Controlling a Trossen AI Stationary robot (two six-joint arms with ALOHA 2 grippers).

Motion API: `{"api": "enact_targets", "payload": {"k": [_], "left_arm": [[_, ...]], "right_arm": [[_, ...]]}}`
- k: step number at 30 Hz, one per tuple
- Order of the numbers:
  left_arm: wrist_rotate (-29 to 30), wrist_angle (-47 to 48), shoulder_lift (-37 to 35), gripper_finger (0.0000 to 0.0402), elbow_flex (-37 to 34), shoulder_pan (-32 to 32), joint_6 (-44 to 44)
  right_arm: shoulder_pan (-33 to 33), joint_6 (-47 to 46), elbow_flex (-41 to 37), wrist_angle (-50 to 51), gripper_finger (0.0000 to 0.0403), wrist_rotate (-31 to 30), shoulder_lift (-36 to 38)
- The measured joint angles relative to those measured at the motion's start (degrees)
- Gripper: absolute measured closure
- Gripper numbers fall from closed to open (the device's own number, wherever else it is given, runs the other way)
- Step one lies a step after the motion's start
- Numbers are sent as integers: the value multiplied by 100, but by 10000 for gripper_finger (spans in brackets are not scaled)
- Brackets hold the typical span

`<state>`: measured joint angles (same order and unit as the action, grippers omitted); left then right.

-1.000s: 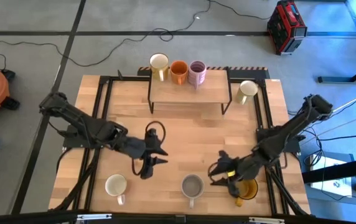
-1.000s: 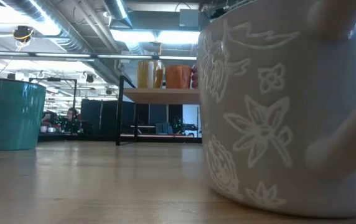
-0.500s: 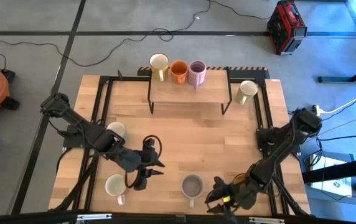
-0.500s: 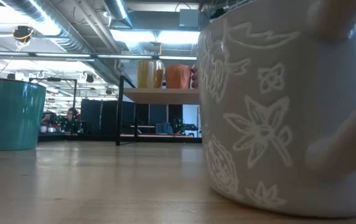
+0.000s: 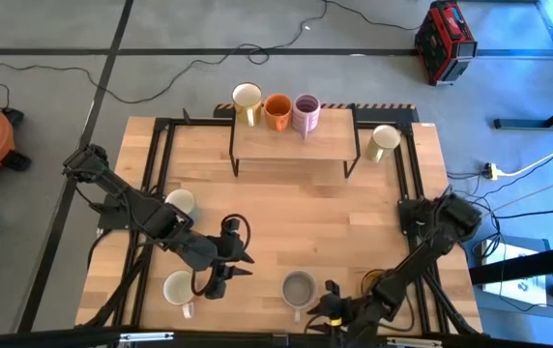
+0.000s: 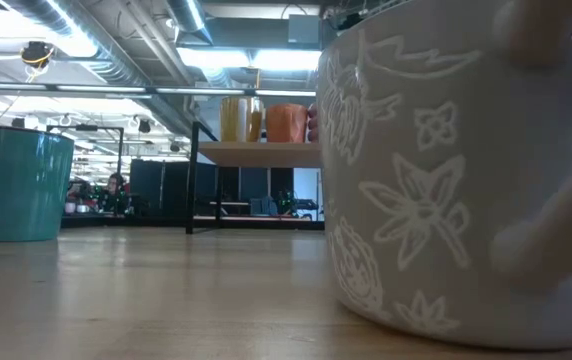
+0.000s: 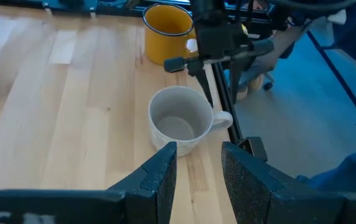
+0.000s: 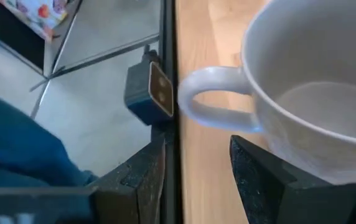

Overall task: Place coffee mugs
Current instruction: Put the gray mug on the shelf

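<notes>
A: The wooden table (image 5: 286, 208) carries the job. Nearest its front edge, the right gripper (image 5: 327, 307) hovers with parted fingers, holding nothing; the grey mug (image 5: 298, 287) sits just beside it, handle (image 8: 206, 99) towards the fingers.

B: So it appears to be lining up a grasp. It likely needs to close in on that handle or rim.

A: The left gripper (image 5: 226, 273) hangs open and empty, the cream mug (image 5: 180, 288) just beside it. Farther off, the shelf (image 5: 294, 138) holds three mugs.

B: Hidden parts?

A: The amber mug (image 7: 167, 26) can only partly be made out from above.
</notes>
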<state>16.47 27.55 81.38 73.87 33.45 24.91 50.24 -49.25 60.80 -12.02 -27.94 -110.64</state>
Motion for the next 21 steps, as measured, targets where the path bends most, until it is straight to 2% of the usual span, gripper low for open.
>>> {"api": "enact_targets", "payload": {"k": [9,21], "left_arm": [[-2,14,0,281,0,-4,-4],[0,25,0,281,0,-4,-4]], "right_arm": [[-218,338,4,-794,233,-118,-338],[-418,432,24,-392,233,-445,-340]]}}
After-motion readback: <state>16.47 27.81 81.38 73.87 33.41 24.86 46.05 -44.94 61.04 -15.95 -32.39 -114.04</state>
